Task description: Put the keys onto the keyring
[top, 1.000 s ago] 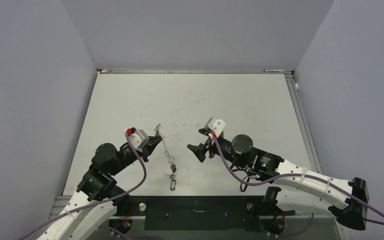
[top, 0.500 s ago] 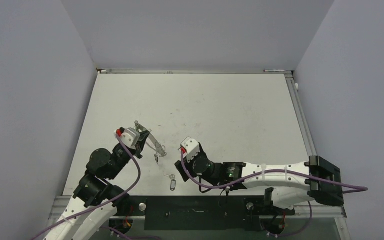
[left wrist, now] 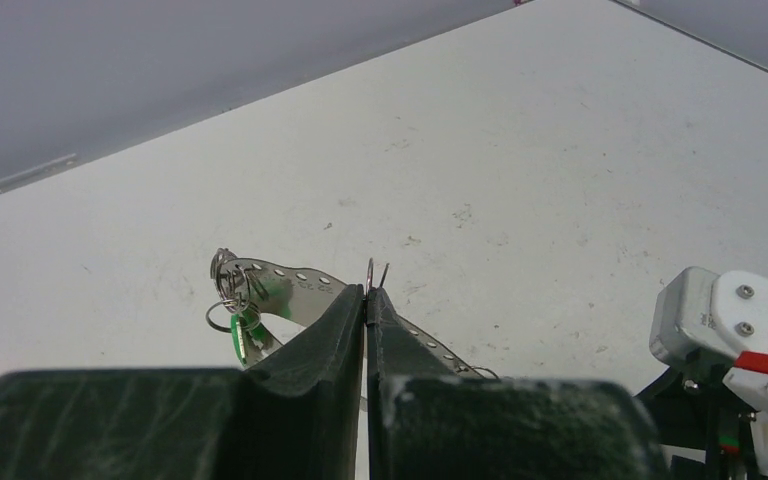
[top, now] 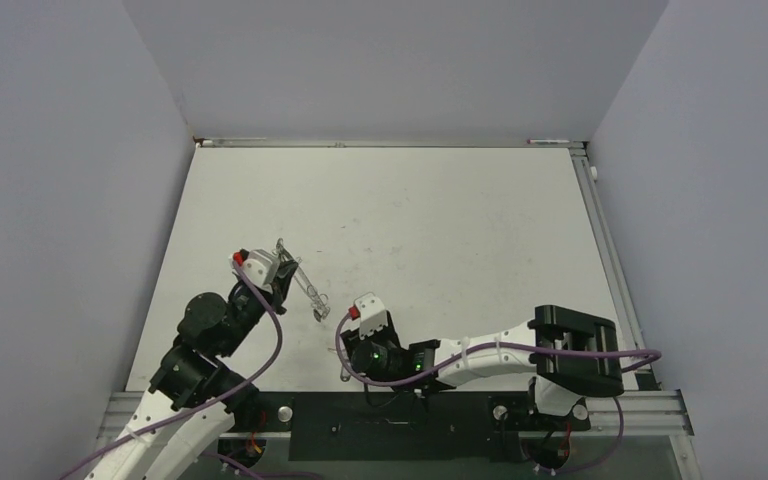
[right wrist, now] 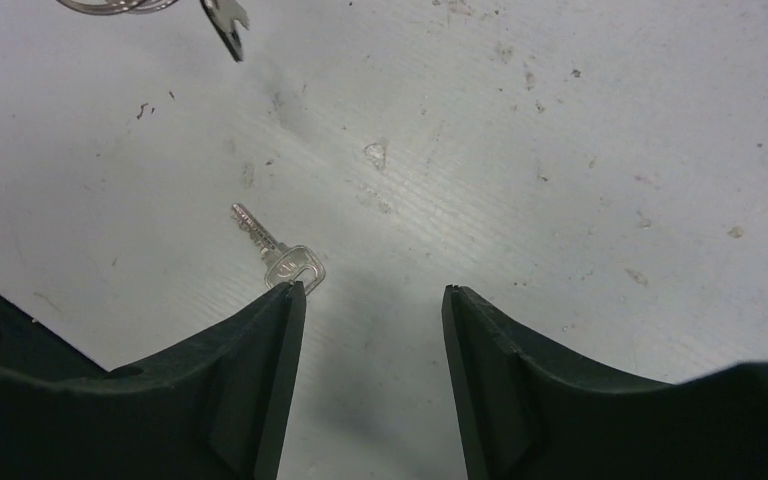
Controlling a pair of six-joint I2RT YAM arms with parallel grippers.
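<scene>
My left gripper (left wrist: 366,296) is shut on a thin wire keyring (left wrist: 376,272) joined to a curved perforated metal strip (left wrist: 295,281). Small rings and a green tag (left wrist: 239,325) hang from the strip's left end. In the top view the left gripper (top: 283,270) holds this bundle (top: 307,290) above the table. One loose silvery key (right wrist: 278,256) lies flat on the table, just past my right gripper's left fingertip (right wrist: 293,291). My right gripper (right wrist: 372,290) is open and empty, low over the table. In the top view the right gripper (top: 349,357) partly hides that key.
The hanging rings (right wrist: 110,5) and another key (right wrist: 226,18) show at the top left edge of the right wrist view. The white table (top: 440,230) has grey walls on three sides. The black base rail (top: 390,425) runs along the near edge.
The right arm has swung left and toward the near edge, coming down over the loose key. The left gripper drew the keyring bundle slightly left.
</scene>
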